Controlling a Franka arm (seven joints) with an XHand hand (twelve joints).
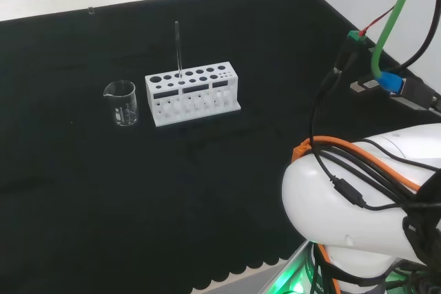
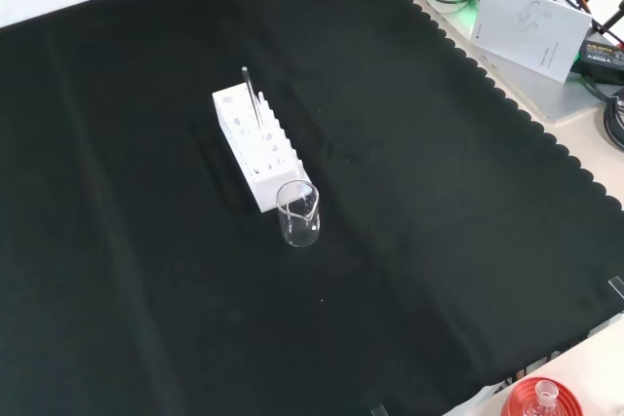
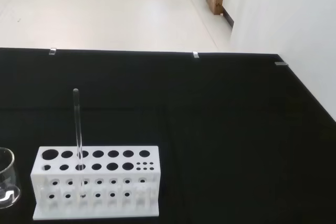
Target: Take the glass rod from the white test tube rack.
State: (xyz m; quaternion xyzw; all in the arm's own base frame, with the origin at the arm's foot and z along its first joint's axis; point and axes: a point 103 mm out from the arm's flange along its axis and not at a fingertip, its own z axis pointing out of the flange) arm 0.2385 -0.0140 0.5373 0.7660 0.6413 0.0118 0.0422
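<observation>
The glass rod stands upright in a hole of the white test tube rack, near the rack's end closest to the small beaker, which sits just beside the rack at its 9 o'clock in the head view. Thin, stiff, light and probably slick, the rod looks brittle; the bare upper length above the rack is the place to pinch it, then lift straight up. How open the hand is I cannot tell.

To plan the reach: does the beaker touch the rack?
Apart. In the head view, black cloth shows between the beaker and the rack.
</observation>
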